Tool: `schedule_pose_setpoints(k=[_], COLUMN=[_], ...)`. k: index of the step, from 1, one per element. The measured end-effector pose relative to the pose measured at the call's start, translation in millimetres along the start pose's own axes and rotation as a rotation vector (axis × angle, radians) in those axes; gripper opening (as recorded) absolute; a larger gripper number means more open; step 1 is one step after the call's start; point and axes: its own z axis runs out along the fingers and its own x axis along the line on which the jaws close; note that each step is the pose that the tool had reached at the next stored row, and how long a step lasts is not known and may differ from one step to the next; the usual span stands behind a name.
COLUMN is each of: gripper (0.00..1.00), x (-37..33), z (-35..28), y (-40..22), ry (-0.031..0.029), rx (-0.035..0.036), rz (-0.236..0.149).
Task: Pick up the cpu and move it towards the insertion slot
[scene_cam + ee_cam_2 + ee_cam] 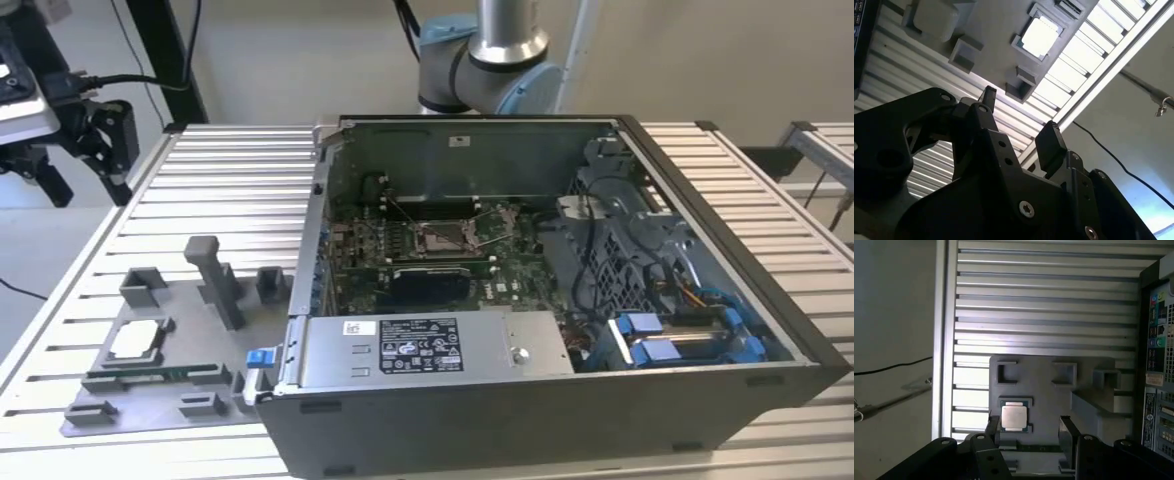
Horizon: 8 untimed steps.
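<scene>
One cpu (138,342) in one tray (147,400), one insertion slot (441,237), end effector (1029,422) released, empty

An open computer case (534,410) sits beside a grey fixture plate (200,347) on a slatted table (227,180).

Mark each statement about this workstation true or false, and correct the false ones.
1. The cpu lies on the grey fixture, outside the computer case. True.
2. The gripper holds the cpu. False: its fingers are open and hold nothing.
3. The insertion slot is inside the open computer case. True.
4. The memory stick is plugged in inside the case. False: it lies on the grey fixture beside the cpu.
</scene>
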Motion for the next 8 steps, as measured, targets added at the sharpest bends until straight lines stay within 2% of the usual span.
schedule_pose_setpoints(k=[8], gripper=[0.00], x=[6.8], z=[12.5], y=[-3.7], ry=[-0.0002], rx=[0.0000], rz=[-0.001])
